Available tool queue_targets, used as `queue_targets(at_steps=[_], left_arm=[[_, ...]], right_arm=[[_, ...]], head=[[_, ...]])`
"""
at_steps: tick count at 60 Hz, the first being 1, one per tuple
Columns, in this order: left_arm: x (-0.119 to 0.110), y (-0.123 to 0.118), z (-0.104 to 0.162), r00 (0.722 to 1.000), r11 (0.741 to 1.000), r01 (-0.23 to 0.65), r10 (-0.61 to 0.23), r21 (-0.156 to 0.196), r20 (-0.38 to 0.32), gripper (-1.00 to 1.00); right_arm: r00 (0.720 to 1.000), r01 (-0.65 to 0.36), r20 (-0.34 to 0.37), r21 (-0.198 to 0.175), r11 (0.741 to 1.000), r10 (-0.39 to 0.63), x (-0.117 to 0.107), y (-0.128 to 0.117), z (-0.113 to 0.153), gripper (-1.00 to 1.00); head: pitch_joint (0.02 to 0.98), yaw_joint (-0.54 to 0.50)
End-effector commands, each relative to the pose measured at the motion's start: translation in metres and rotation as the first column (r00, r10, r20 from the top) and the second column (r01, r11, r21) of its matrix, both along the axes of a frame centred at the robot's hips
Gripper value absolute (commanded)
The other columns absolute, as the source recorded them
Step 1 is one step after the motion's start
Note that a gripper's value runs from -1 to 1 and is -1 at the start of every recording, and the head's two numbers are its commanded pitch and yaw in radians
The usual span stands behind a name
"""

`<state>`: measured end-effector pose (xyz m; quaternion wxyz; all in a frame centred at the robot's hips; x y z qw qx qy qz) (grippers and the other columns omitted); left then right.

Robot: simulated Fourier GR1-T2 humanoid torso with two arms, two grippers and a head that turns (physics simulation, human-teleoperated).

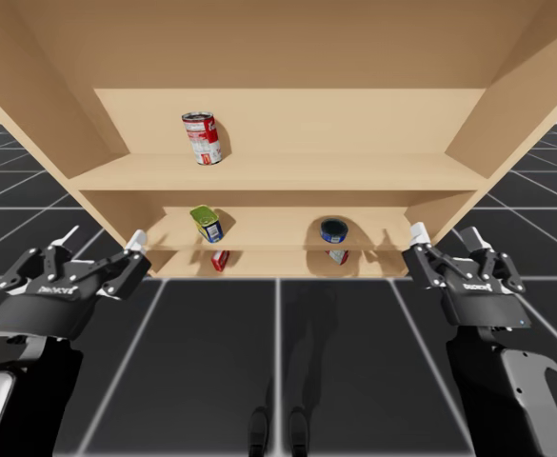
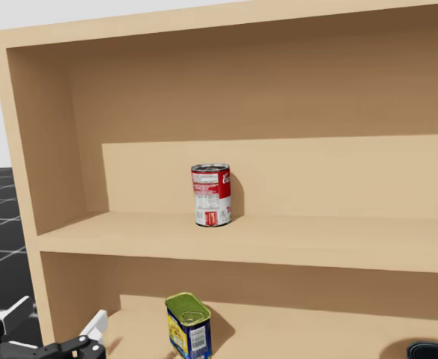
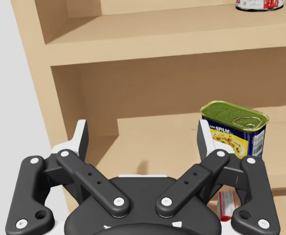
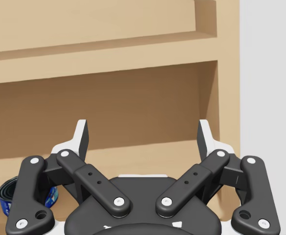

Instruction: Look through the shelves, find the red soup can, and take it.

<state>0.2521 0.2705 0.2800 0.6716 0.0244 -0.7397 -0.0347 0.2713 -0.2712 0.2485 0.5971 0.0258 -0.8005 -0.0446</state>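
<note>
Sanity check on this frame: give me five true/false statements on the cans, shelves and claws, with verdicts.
1. The red soup can stands upright on the upper shelf. True.
2. The left claw is shut on the red soup can. False: it is open and holds nothing.
3. The green-topped rectangular can sits one shelf below the red soup can. True.
4. The dark blue round can shares the red soup can's shelf. False: it is one shelf lower, right of the green-topped rectangular can.
5. The right claw is open. True.
</note>
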Motion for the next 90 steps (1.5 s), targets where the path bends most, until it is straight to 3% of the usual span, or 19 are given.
queue_targets(at_steps=[1,14,29,59,66,90], left_arm=[[-0.02,-0.02,0.033,0.992,0.992,0.127,-0.127,0.022,-0.009,-1.0],[-0.029,-0.03,0.072,0.963,0.963,0.27,-0.27,-0.015,-0.003,-1.0],[-0.007,-0.041,0.095,0.956,0.956,0.293,-0.293,-0.024,-0.017,-1.0],[0.075,-0.073,0.106,0.96,0.966,0.254,-0.258,-0.051,-0.108,-1.0],[0.09,-0.084,0.103,0.964,0.972,0.232,-0.234,-0.03,-0.128,-1.0],[0.128,-0.103,0.098,0.973,0.985,0.167,-0.171,-0.039,-0.153,-1.0]], right_arm=[[1.0,-0.002,-0.003,-0.005,1.0,0.002,0.0,0.001,-0.001,-1.0],[1.0,0.006,-0.003,-0.011,1.0,-0.006,0.0,0.0,-0.001,-1.0],[1.0,0.006,-0.006,-0.014,1.0,-0.007,0.0,0.001,-0.003,-1.0],[1.0,0.014,-0.005,-0.016,1.0,-0.014,-0.001,-0.001,-0.003,-1.0],[1.0,0.017,-0.003,-0.015,1.0,-0.017,-0.001,-0.002,-0.002,-1.0],[1.0,0.025,0.002,-0.015,1.0,-0.025,-0.001,-0.006,-0.001,-1.0]], head=[[0.217,0.23],[0.223,0.22],[0.237,0.23],[0.242,0.23],[0.243,0.22],[0.248,0.21]])
